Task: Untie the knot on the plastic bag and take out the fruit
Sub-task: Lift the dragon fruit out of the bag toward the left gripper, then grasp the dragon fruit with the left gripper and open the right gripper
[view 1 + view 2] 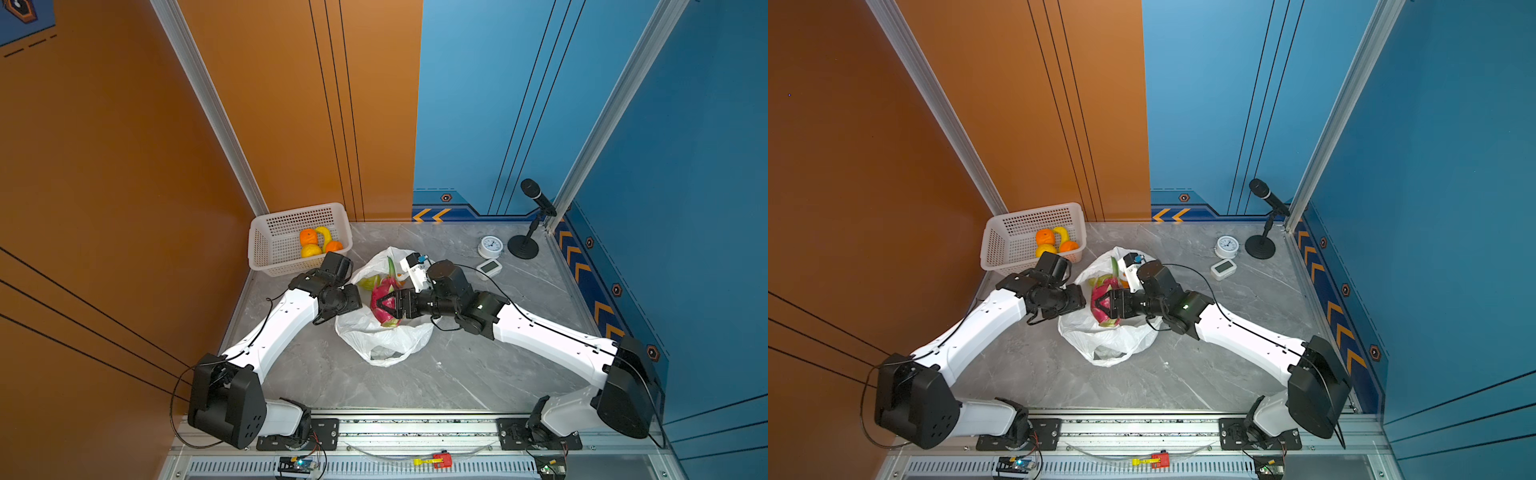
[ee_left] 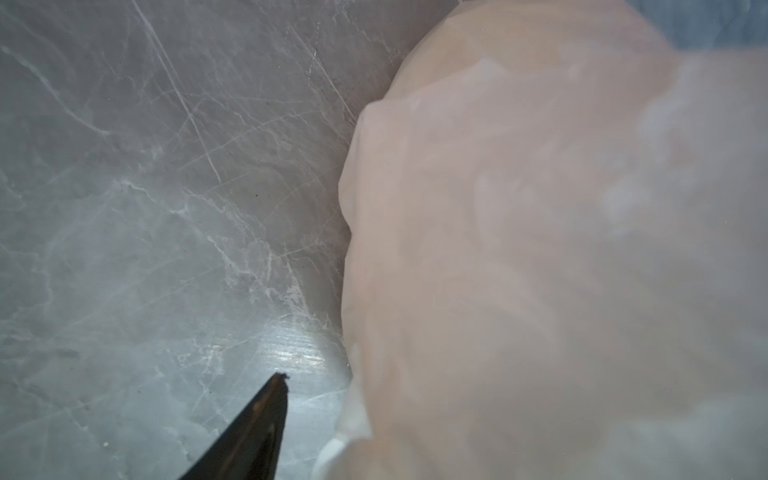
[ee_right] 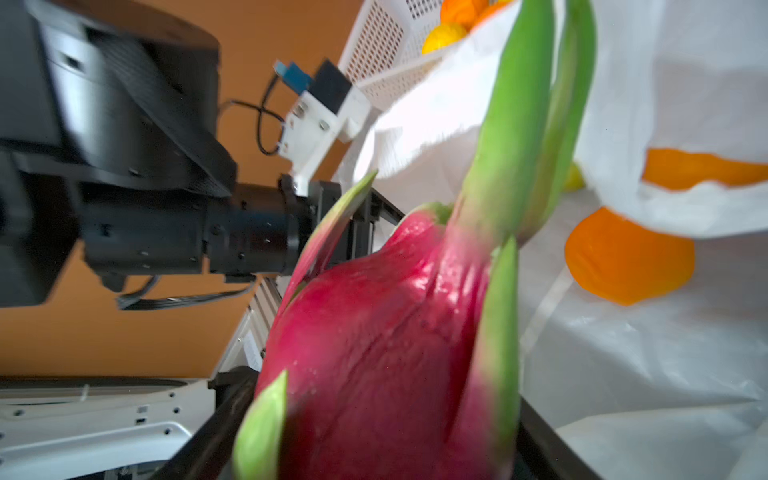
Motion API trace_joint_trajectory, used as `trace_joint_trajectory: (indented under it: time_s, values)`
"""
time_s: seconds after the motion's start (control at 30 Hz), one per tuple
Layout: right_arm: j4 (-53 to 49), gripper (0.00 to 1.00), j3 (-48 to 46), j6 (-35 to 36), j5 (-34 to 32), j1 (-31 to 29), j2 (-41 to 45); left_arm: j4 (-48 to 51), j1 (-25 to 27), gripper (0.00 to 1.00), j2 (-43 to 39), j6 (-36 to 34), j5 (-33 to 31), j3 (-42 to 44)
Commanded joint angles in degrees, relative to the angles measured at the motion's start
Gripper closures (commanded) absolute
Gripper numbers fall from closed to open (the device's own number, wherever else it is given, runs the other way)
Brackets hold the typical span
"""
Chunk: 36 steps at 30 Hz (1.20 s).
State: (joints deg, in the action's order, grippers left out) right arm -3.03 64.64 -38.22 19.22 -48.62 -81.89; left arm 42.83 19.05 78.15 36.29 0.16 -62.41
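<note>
The plastic bag (image 1: 374, 336) (image 1: 1100, 336) lies open in the middle of the table, and no knot shows. My right gripper (image 1: 387, 306) (image 3: 378, 390) is shut on a pink-red dragon fruit (image 1: 379, 289) (image 3: 374, 332) over the bag's mouth, one dark finger on each side of it. More fruit lies in the bag: a green one (image 1: 368, 282) and an orange (image 3: 627, 266). My left gripper (image 1: 353, 305) is at the bag's left edge. In the left wrist view one finger (image 2: 253, 428) stands apart from the bag (image 2: 540, 249), which hides the other.
A white perforated basket (image 1: 299, 210) at the back left holds an orange (image 1: 308, 237), a yellow-orange fruit (image 1: 311, 250) and a banana (image 1: 324, 232). A small clock (image 1: 490, 246), a small display (image 1: 488, 268) and a microphone stand (image 1: 524, 247) are at the back right.
</note>
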Motion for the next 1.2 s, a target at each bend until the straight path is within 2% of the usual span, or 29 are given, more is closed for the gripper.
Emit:
trace_joint_trajectory:
  time_s: [0.0, 0.17, 0.3, 0.4, 0.43, 0.63, 0.77, 0.87, 1.17]
  values:
    - [9.81, 0.47, -1.03, -4.27, -3.21, 1.83, 3.37, 1.35, -0.64, 0.25, -3.46, -0.27, -0.12, -2.79]
    - [14.78, 0.48, 0.66, -7.81, -7.67, 4.0, 4.58, 1.11, -0.87, 0.16, -7.27, -0.19, 1.43, -5.81]
    - [15.15, 0.47, 3.64, -9.81, -13.83, 5.05, 4.38, -3.13, -0.86, 0.15, -10.66, -0.92, 3.24, -7.97]
    - [15.06, 0.48, 5.51, -11.58, -17.76, 5.68, 3.87, -9.74, -0.72, 0.15, -13.28, -0.97, 5.35, -7.77]
    - [15.17, 0.47, 6.08, -12.07, -18.83, 5.87, 3.61, -12.65, -0.55, 0.1, -14.17, -1.22, 6.18, -7.35]
    - [17.67, 0.48, 9.97, -16.85, -21.65, 6.39, 0.3, -29.99, 1.54, 0.03, -17.57, -1.93, 9.79, -4.07]
    - [19.16, 0.48, 12.32, -21.78, -22.04, 6.59, -1.9, -39.65, 3.43, 0.03, -17.2, -3.56, 13.24, -3.42]
    - [20.29, 0.48, 13.18, -23.75, -21.77, 6.57, -2.74, -43.31, 5.23, 0.03, -15.85, -5.25, 15.74, -4.2]
    - [22.57, 0.49, 13.2, -28.77, -21.24, 6.65, -2.82, -45.71, 8.87, 0.03, -9.24, -6.99, 18.61, -8.63]
